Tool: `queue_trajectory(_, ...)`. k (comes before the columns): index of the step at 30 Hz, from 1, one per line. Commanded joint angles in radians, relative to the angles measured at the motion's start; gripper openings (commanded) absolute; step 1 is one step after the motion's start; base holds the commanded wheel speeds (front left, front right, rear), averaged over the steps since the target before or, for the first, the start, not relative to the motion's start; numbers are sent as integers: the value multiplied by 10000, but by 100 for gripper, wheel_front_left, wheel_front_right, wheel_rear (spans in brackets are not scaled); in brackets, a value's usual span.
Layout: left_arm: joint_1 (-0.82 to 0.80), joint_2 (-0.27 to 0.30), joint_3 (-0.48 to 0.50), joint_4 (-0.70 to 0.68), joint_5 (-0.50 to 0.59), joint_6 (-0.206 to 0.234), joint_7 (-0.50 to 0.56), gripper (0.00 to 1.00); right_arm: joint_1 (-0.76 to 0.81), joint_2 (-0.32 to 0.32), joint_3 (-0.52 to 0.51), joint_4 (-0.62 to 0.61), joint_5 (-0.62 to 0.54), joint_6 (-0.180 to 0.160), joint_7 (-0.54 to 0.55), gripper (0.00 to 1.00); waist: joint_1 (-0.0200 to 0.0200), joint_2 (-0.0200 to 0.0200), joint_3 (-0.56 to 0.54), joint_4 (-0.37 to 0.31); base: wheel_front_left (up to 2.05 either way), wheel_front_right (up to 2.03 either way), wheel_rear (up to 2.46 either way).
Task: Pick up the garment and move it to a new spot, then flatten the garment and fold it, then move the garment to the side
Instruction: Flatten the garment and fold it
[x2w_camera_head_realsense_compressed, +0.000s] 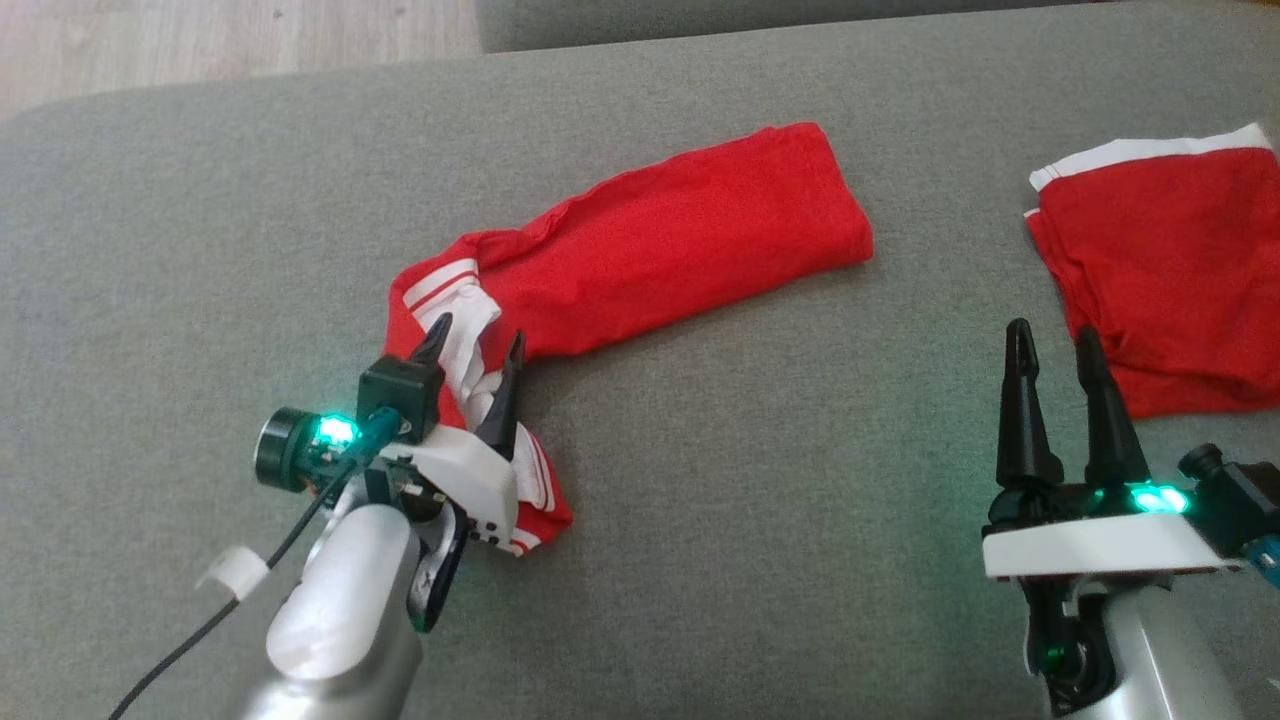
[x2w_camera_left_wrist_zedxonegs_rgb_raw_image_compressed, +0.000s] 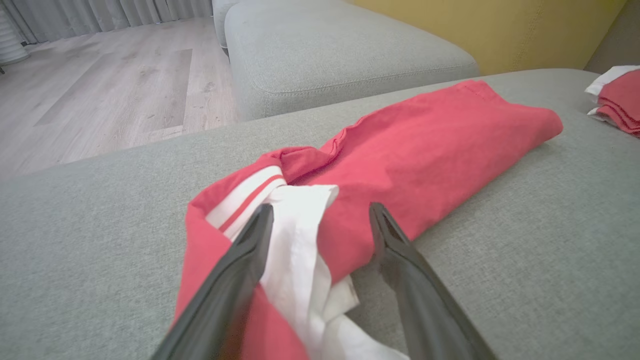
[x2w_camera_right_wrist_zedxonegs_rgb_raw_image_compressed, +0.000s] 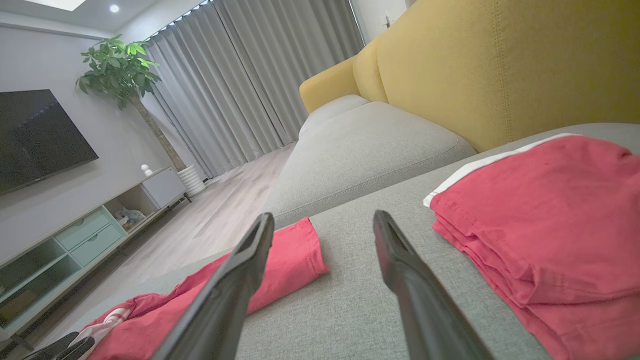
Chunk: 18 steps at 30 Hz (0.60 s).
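Red garment (x2w_camera_head_realsense_compressed: 680, 240): lies on the grey cushion (x2w_camera_head_realsense_compressed: 200, 250) as a long strip, running from the left arm up and away to the right; the far end is flat and squared, the near end is bunched, with white trim (x2w_camera_head_realsense_compressed: 445, 285) and a white inner layer turned out
Left gripper (x2w_camera_head_realsense_compressed: 478, 335): low over the bunched near end, fingers apart, one on either side of the white cloth; nothing is pinched, and I cannot tell whether the tips touch the fabric
Right gripper (x2w_camera_head_realsense_compressed: 1052, 335): fingers apart and empty, over bare cushion between the strip and the other pile
Second red garment (x2w_camera_head_realsense_compressed: 1170, 280): a folded stack with a white edge at the right, apart from the strip; it looks finished and is probably not the piece being worked
Step in hand: most likely the fold; the strip seems narrowed lengthwise, the near end is untidy, and no cross fold or move to the side has been made
Next move calls for: the left fingers to close on the whole bunched end, every layer and not just the loose white one, then carry it low toward the far end
Risk: the soft cloth may drag or unroll unless the right arm steadies the far part
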Motion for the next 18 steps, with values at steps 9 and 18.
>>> queue_trajectory(9,-820,379,441,157,-131,4,-117,42,-442,-27,296,-248,57,-6,-59,100,-1,0,169,-109,0,0,0)
queue_trajectory(18,-927,403,398,-196,-509,-421,-218,0,-415,-27,348,-52,-33,-6,-59,100,-1,0,95,10,0,0,0)
